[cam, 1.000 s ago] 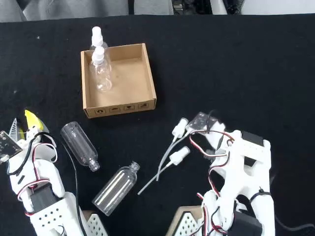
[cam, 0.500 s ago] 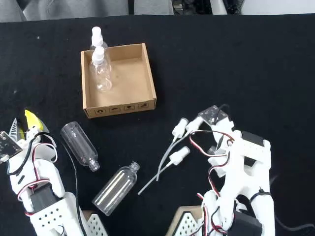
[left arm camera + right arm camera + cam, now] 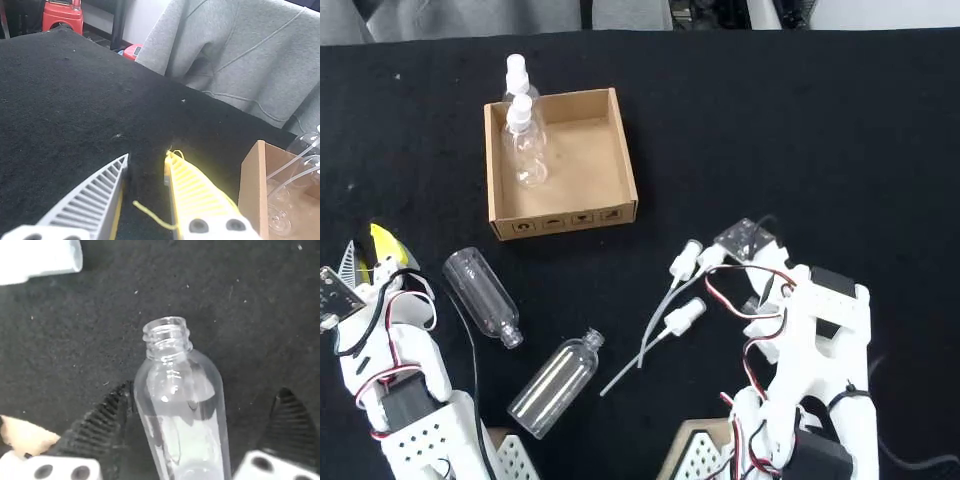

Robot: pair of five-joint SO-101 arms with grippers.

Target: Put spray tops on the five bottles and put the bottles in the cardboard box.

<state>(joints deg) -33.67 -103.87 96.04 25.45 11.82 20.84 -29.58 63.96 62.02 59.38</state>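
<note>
Black cloth (image 3: 800, 130) covers the whole table; grey garment (image 3: 240, 55) and red object (image 3: 62, 15) in the room past its far edge.
Cardboard box (image 3: 624, 170) sits upper left w/ one capped bottle (image 3: 527, 150) inside; second capped bottle (image 3: 517, 72) at its far wall, in or out unclear. Bare bottle (image 3: 482, 296) and another bare bottle (image 3: 555, 383) lie on the cloth near L arm. Upper spray top (image 3: 686, 262) and lower spray top (image 3: 683, 318), tubes trailing, lie centre beside R arm. Left gripper (image 3: 147, 157) is raised over cloth, fingers slightly apart, nothing btwn. Right gripper (image 3: 204, 390) is spread wide either side of an uncapped bottle (image 3: 182, 405).
</note>
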